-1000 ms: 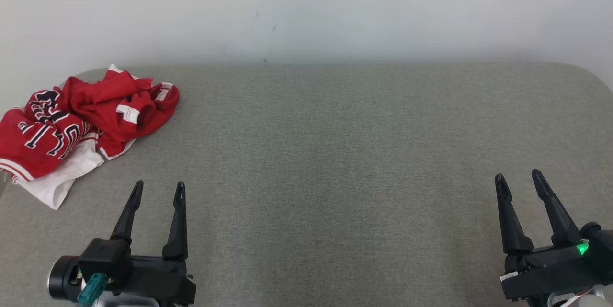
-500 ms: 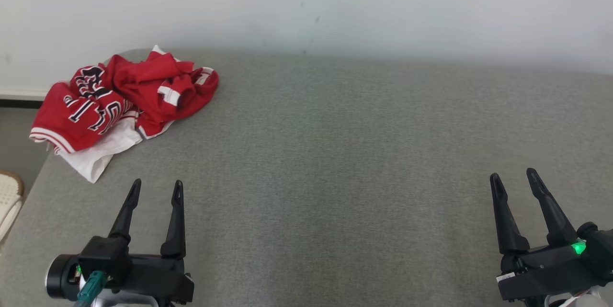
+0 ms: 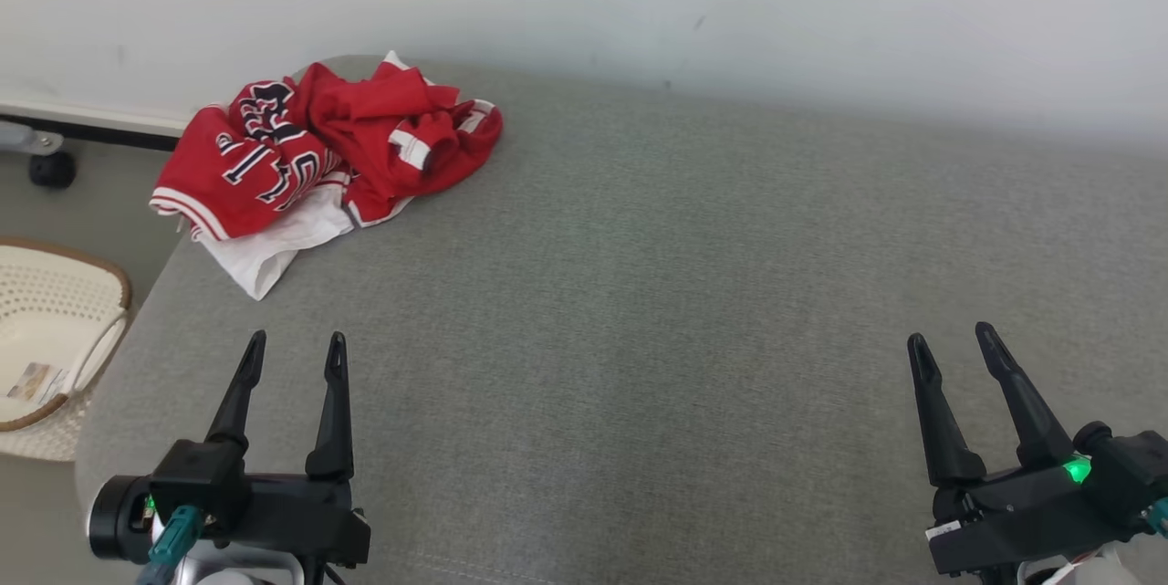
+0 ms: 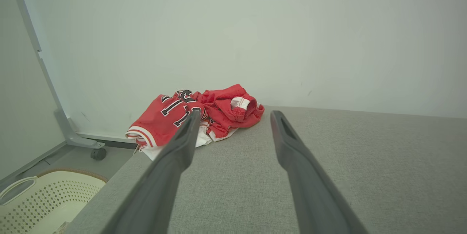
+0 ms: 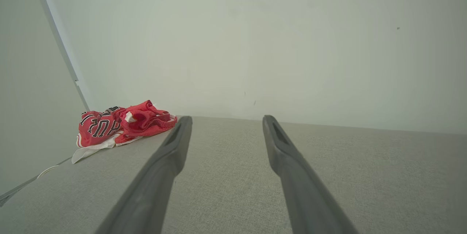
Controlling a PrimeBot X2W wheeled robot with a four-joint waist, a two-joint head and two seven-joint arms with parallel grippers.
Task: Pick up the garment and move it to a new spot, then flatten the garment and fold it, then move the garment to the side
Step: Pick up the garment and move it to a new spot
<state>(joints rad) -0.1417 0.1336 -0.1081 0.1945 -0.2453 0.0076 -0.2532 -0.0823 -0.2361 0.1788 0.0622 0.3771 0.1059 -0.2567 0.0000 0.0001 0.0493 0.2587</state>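
A crumpled red garment (image 3: 319, 151) with black-and-white lettering and a white lining lies at the far left corner of the grey padded surface (image 3: 693, 293). It also appears in the left wrist view as the garment (image 4: 197, 115) and in the right wrist view as the garment (image 5: 122, 124). My left gripper (image 3: 294, 352) is open near the front left, well short of the garment, fingers pointing toward it. At the front right, my right gripper (image 3: 954, 343) is open, far from the garment. Both hold nothing.
A cream perforated basket (image 3: 50, 339) stands on the floor past the surface's left edge, also seen as the basket (image 4: 43, 201). A grey frame leg with a caster wheel (image 4: 97, 153) stands by the wall. A pale wall (image 3: 584, 1) runs behind the surface.
The whole head view has shifted: the camera turned left, bringing the basket and floor into view. Both grippers have moved sideways and stay open. The garment lies as before.
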